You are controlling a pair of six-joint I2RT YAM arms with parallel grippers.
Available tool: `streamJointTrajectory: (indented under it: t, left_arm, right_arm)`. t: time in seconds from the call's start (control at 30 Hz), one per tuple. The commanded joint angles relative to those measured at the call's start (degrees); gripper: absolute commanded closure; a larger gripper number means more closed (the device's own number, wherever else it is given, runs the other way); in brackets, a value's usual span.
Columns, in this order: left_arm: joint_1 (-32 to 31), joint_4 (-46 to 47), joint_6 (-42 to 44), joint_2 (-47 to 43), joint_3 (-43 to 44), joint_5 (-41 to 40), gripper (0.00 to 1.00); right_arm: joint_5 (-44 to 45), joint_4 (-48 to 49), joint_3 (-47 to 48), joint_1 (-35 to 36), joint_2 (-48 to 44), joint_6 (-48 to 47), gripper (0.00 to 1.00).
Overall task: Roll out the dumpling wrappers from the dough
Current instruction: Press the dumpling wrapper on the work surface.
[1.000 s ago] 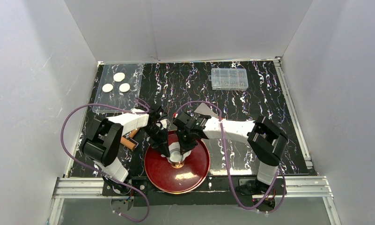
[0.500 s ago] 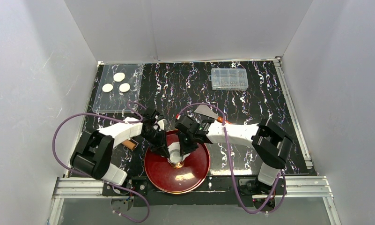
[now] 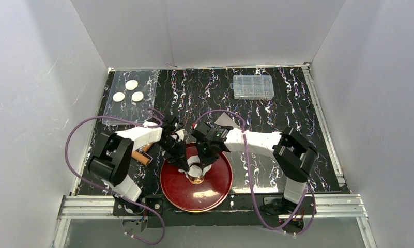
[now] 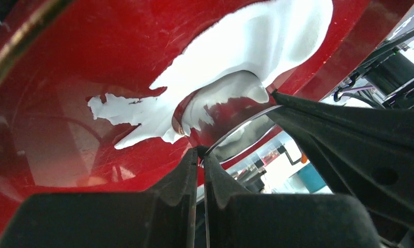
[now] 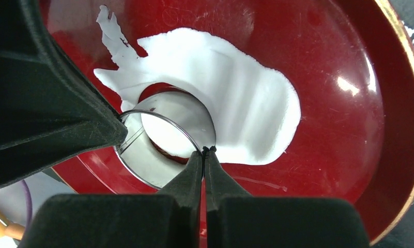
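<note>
Dough (image 5: 235,98): is lying flattened and ragged-edged on the floor of the red plate (image 5: 349,129), filling the middle of the right wrist view.
Cutter ring (image 5: 135,157): is sitting over the dough's lower-left edge with some white showing inside it, probably placed to stamp out another round.
Right pincer (image 5: 204,151): is pinching the ring's thin rim from the bottom of the frame, jaws nearly touching.
Left pincer (image 4: 200,152): is gripping the rim on the opposite side just as narrowly. Holding it on two sides is likely keeping the ring level while it presses.
Dumpling wrappers (image 3: 128,90): three discs are resting on a clear tray (image 3: 123,111) at the upper left of the tabletop (image 3: 204,93), well apart from the plate and out of the way.
</note>
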Motion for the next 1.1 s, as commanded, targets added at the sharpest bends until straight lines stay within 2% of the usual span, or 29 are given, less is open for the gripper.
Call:
streamJointTrajectory:
  t: [0.0,0.1,0.3,0.53,0.7,0.8,1.0,1.07]
  left_arm:
    - [0.0,7.6,2.5,-3.9,-10.3,-16.4,1.00]
    - [-0.1,7.1,2.1,-8.3,-12.2,-16.3,1.00]
    - [-0.2,5.2,2.2,-7.0,-11.1,-15.5,1.00]
    - [-0.1,8.8,2.2,-2.7,-8.5,-17.8,1.00]
    - [-0.2,8.1,3.8,0.0,-4.9,-19.8,1.00]
    - [-0.1,7.9,3.3,-2.3,-7.4,-19.0,1.00]
    - [-0.1,7.7,2.7,-13.3,-13.8,-16.4,1.00]
    - [-0.1,8.0,2.8,-13.3,-13.9,-16.0,1.00]
  right_arm:
    - [-0.6,-0.5,-5.4,2.3,-2.2,2.7,0.99]
    - [-1.9,0.1,-7.4,4.4,-3.1,4.6,0.99]
    - [-2.8,-1.4,-5.6,5.9,-2.5,4.1,0.99]
    - [0.3,-3.1,-0.9,3.2,1.0,0.0,0.99]
    - [1.5,-4.1,0.6,1.3,1.8,-1.3,0.99]
    - [1.3,-4.0,-0.5,1.5,0.5,-0.4,0.99]
    - [0.1,-2.8,-4.9,4.7,-2.9,3.0,0.99]
    - [-0.4,-2.0,-6.0,5.5,-3.2,3.9,0.99]
